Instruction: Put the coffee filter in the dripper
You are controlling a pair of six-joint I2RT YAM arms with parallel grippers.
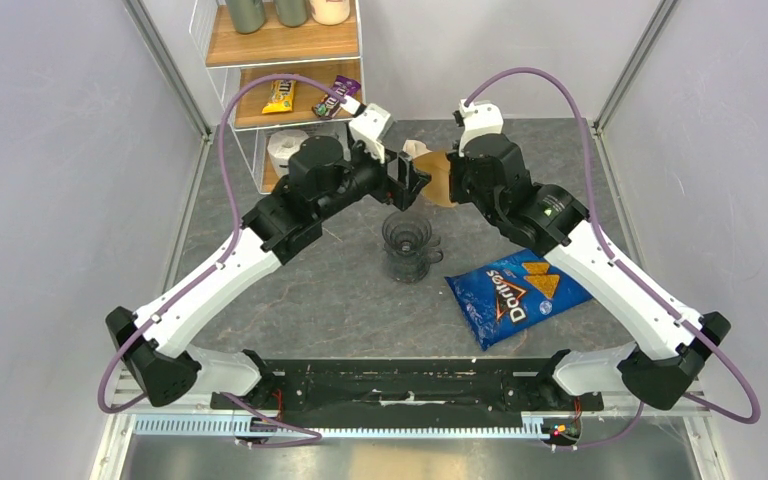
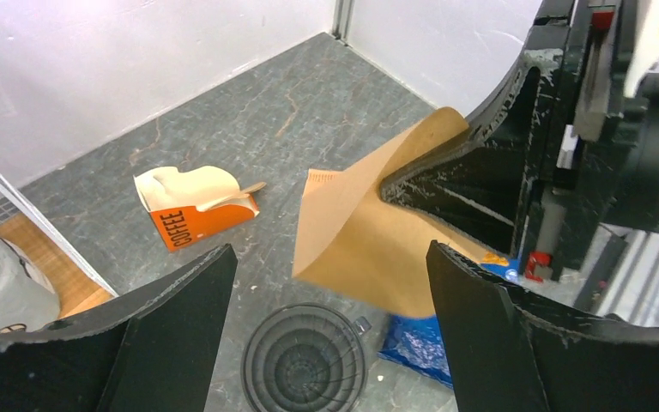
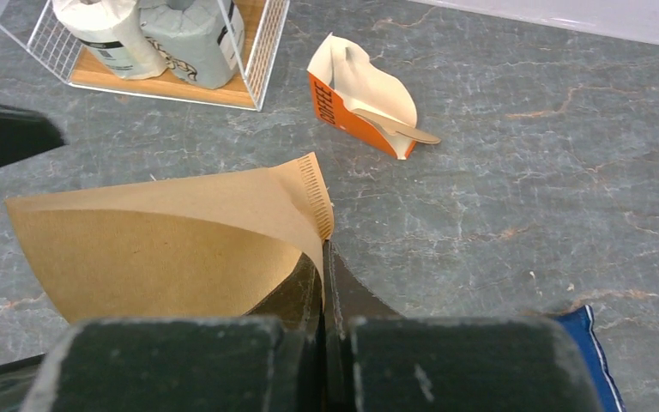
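A: Colours?
B: The coffee filter (image 3: 163, 249) is plain tan-brown, its seam finely ribbed. The dripper (image 2: 307, 360) is smoky dark, ringed inside.
A: And the rest?
B: Orange-and-white filter packet (image 2: 197, 219), blue Doritos bag (image 1: 515, 292), grey table (image 3: 523, 129) veined with rust.

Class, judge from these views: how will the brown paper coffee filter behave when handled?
Probably flexible but not limp: the coffee filter curves, yet stands out from the right end effector pinching its seamed edge. Likely very light, since that one edge pinch carries it whole. Thin paper may crease if pushed hard.

Table (image 1: 340, 290): dripper (image 1: 405, 245); Doritos bag (image 1: 515, 293); filter packet (image 2: 197, 210)
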